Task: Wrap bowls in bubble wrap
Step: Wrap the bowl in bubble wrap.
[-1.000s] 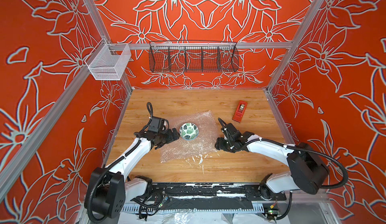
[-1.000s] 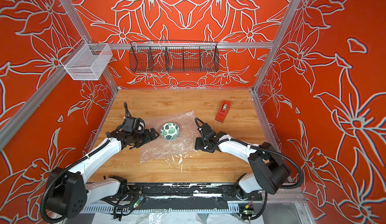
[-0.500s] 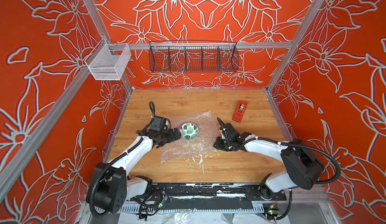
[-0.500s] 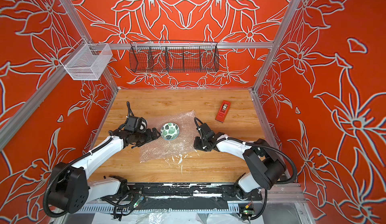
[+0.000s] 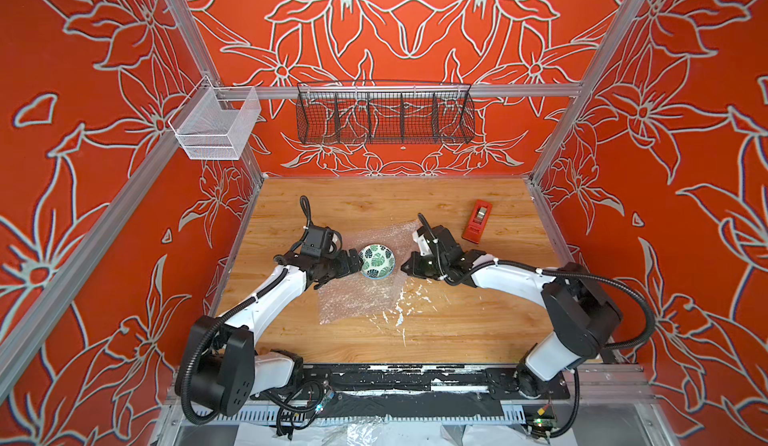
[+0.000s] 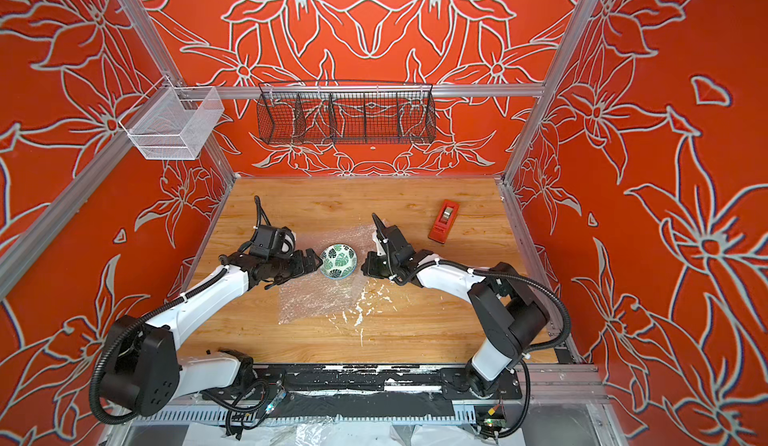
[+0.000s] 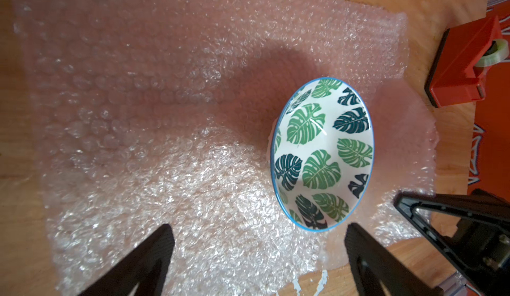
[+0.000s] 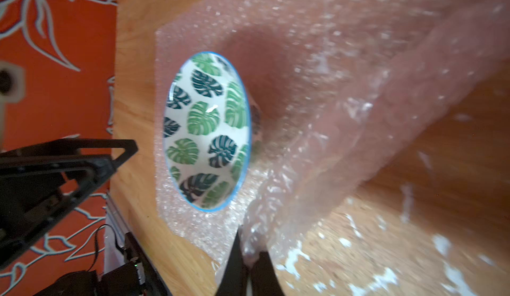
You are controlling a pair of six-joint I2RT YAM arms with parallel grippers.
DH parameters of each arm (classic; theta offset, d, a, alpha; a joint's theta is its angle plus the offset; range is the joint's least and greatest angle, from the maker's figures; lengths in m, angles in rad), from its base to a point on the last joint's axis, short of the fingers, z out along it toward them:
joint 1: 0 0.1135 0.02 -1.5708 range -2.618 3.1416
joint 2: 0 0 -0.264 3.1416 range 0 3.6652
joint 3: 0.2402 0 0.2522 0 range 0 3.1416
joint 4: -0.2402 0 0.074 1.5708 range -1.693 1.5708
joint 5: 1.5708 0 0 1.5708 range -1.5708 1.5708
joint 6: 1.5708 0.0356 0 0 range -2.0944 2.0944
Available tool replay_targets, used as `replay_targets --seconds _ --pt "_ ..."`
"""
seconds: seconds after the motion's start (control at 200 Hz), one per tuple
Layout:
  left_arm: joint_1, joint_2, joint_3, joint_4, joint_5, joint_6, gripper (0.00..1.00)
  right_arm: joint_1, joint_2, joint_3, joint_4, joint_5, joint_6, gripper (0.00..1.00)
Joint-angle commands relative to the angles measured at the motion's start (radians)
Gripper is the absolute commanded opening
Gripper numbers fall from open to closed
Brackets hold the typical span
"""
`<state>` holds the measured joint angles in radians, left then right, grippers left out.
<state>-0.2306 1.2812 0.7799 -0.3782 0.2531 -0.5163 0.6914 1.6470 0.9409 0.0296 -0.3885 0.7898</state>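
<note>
Right wrist view, and the right pincer [image 8: 248, 246] is clamped tight on an edge of the bubble wrap [image 8: 345, 73]. The two black fingers meet with the clear film pinched between them, and from there the sheet rises in a fold toward the lens. Just past that fold sits the monstera-leaf bowl [image 8: 207, 131], mouth up, blue rim showing, resting on the wrap.

Over on the other side, the left pincer [image 7: 258, 227] stands wide apart, fingers spread low over the sheet. The bowl's near rim is just ahead of the gap, and whether either finger touches the bowl I cannot tell.

In both top views the bowl lies between the two pincers. The left one is just beside it, the right one near it on the opposite side, at the wrap's edge. The wrap spreads across the wooden tabletop [image 5: 457, 327] from the bowl toward the robot's base. White flecks [image 5: 401, 304] dot the wood by the sheet's near corner. A red tape dispenser [image 5: 477, 220] lies well apart at the back right, off the wrap.
</note>
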Motion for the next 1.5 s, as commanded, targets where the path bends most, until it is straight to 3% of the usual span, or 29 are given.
replay_targets --seconds 0.0,0.24,0.631,0.726,0.946,1.206,1.351,1.496 --pt "-0.007 0.011 0.005 0.017 -0.011 0.015 0.97 0.033 0.065 0.081 0.090 -0.057 0.012 0.04" --pt "-0.016 -0.025 -0.036 0.039 0.004 0.025 0.97 0.070 0.206 0.209 0.136 0.003 0.016 0.04" --pt "-0.024 -0.015 -0.077 0.086 0.026 0.034 0.97 0.124 0.389 0.404 -0.024 0.220 -0.035 0.05" --pt "-0.027 0.018 -0.072 0.102 0.029 0.039 0.97 0.132 0.413 0.428 -0.046 0.240 -0.034 0.08" --pt "-0.038 0.084 -0.052 0.102 -0.019 0.026 0.97 0.147 0.459 0.498 -0.145 0.279 -0.034 0.26" --pt "-0.034 -0.022 -0.039 0.016 -0.188 0.007 0.97 0.150 0.495 0.554 -0.246 0.291 -0.026 0.38" --pt "0.025 -0.042 0.019 -0.081 -0.247 -0.015 0.97 0.155 0.511 0.584 -0.279 0.295 -0.029 0.43" --pt "0.123 0.025 0.071 -0.120 -0.244 -0.025 0.97 0.157 0.530 0.622 -0.324 0.301 -0.035 0.46"
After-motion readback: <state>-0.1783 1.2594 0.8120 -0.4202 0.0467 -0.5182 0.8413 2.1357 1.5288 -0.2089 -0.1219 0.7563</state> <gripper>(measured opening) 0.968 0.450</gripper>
